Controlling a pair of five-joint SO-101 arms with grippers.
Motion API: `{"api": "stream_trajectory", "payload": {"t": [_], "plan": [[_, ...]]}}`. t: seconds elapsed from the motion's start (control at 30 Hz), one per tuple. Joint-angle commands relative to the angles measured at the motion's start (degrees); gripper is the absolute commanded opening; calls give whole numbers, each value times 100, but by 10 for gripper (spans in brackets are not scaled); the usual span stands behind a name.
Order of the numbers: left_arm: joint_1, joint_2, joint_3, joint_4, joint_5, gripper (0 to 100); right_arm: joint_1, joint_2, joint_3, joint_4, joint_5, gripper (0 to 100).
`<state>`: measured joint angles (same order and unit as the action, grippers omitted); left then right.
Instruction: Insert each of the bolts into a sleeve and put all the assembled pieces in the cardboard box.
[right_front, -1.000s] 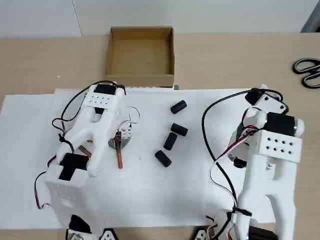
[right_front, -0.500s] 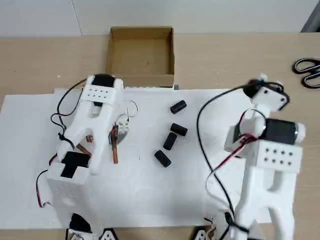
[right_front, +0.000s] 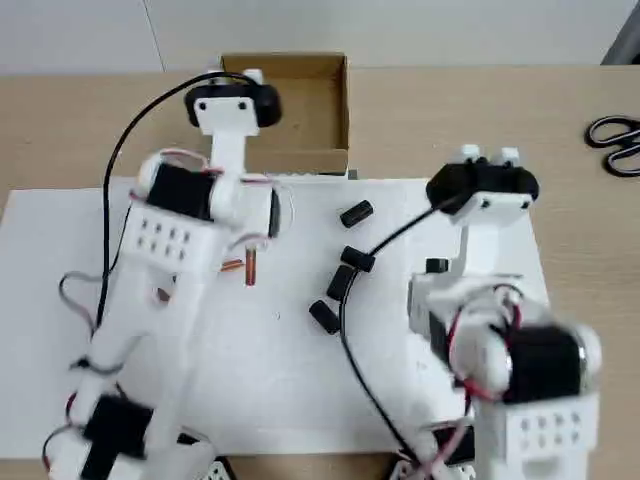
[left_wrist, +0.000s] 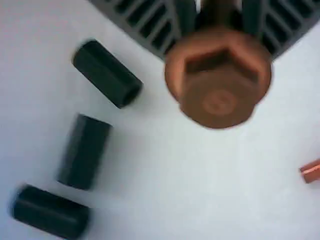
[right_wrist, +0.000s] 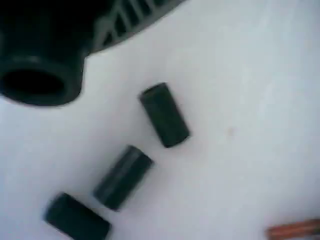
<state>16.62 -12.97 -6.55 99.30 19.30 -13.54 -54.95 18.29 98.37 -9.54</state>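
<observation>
Copper bolt (right_front: 252, 266) in the high view sits under the left arm (right_front: 175, 240). That arm is lifted off the white sheet (right_front: 300, 400), with its far end up over the near wall of the cardboard box (right_front: 285, 100). The bolt's long axis runs roughly toward and away from the box here; how steeply it tilts I can't tell. A second bolt (right_front: 231, 266) lies on the sheet just beside it, pointing crosswise. The right arm (right_front: 480, 200) is raised too, coming in from the near edge, with a black held sleeve (right_front: 437, 266) tucked under it. Four loose sleeves (right_front: 341, 282) lie on their sides in a ragged line between the two arms, each at its own angle. The box stands on the bare table (right_front: 450, 110) beyond the sheet, and scissors (right_front: 615, 140) lie well off to the right.

Left wrist view: the left gripper (left_wrist: 218, 12) is clamped on the bolt's shaft, with a ribbed jaw on either side. The hex head faces straight into the camera, so the long axis runs away from the lens. Three loose sleeves lie on the sheet beyond, and the second bolt's tip shows at the edge.

Right wrist view: the right gripper (right_wrist: 55, 35) pinches the held sleeve, and its open bore faces the camera. Three loose sleeves and a copper bolt lie on the sheet farther off.
</observation>
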Motion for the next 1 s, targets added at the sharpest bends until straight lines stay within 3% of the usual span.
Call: {"api": "stream_trajectory", "payload": {"t": [0.0, 0.13, 0.47, 0.73, 0.97], "plan": [[149, -1099, 312, -26, -88, 6, -444, -611, -18, 40, 53, 3], [114, -1925, 1209, -712, -18, 6, -778, -1367, 765, -4, 9, 3], [167, -4360, 3697, -2716, 1530, 6, -1464, -3582, 2523, -1165, 35, 2], [167, -6523, 5886, -4571, 1881, 6, -2009, -4180, 3376, -1684, 18, 2], [176, -7965, 7108, -4774, 1890, 6, -2853, -4189, 4062, -2035, 53, 2]]}}
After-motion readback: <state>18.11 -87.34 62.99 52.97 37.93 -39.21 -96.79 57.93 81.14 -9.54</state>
